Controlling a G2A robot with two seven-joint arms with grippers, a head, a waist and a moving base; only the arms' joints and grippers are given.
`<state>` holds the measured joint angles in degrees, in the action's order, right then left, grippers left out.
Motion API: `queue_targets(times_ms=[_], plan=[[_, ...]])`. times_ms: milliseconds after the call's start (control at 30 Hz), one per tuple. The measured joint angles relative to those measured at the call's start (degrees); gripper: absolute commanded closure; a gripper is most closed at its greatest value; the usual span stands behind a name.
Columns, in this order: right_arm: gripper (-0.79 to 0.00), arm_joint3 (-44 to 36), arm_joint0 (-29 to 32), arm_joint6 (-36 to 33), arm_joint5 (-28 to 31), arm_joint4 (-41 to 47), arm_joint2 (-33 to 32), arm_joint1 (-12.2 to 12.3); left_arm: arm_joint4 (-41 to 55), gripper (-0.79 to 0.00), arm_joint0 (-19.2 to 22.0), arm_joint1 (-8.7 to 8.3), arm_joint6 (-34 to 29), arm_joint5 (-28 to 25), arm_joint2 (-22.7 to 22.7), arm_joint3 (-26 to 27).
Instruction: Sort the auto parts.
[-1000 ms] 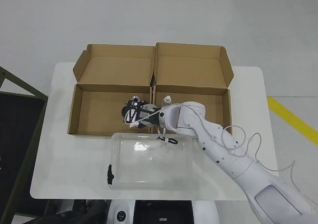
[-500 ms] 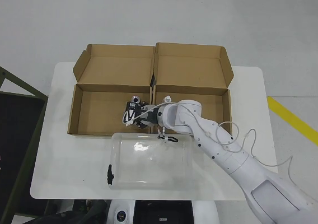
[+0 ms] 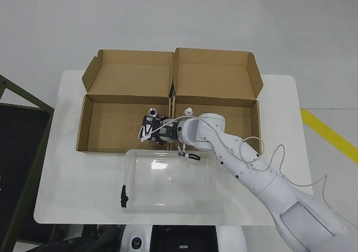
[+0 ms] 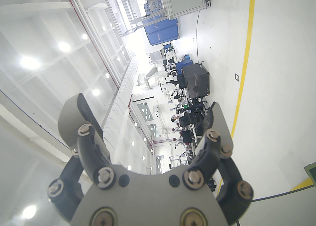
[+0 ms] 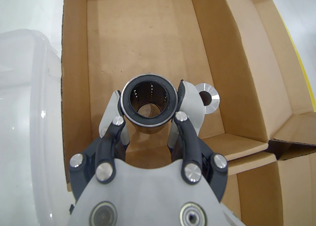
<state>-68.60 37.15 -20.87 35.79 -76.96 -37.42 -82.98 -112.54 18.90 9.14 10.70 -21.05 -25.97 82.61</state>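
The right gripper point(image 5: 149, 92) hangs over the cardboard box point(image 5: 148, 26), close to one side wall, its fingers pinching a black metal sleeve point(image 5: 149, 118) held upright. A silver ring point(image 5: 209, 98) lies inside the box just beside them. The left gripper point(image 4: 148, 113) has its fingers spread.
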Motion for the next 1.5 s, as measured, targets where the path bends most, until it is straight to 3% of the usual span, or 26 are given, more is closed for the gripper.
queue_targets(times_ms=[133,400,900,1400,1500], plan=[[-0.345,0.4,0.0,-0.2,0.2,-0.3,-0.2,-0.1,0.0,-0.785,0.0,0.00,0.0,0.0,0.0,0.0],[-0.453,0.4,0.0,-0.4,0.4,-1.1,-0.8,-0.3,0.0,-0.785,0.0,0.00,0.0,0.0,0.0,0.0],[-0.437,-9.4,3.2,1.5,1.0,-0.2,-6.5,1.1,0.0,-0.785,0.0,0.00,0.0,0.0,0.0,0.0],[-0.542,-28.9,15.4,1.3,3.1,-1.3,-17.0,4.9,0.0,-0.785,0.0,0.00,0.0,0.0,0.0,0.0],[-0.606,-32.5,18.5,1.5,3.9,-1.7,-19.7,5.7,0.0,-0.785,0.0,0.00,0.0,0.0,0.0,0.0]])
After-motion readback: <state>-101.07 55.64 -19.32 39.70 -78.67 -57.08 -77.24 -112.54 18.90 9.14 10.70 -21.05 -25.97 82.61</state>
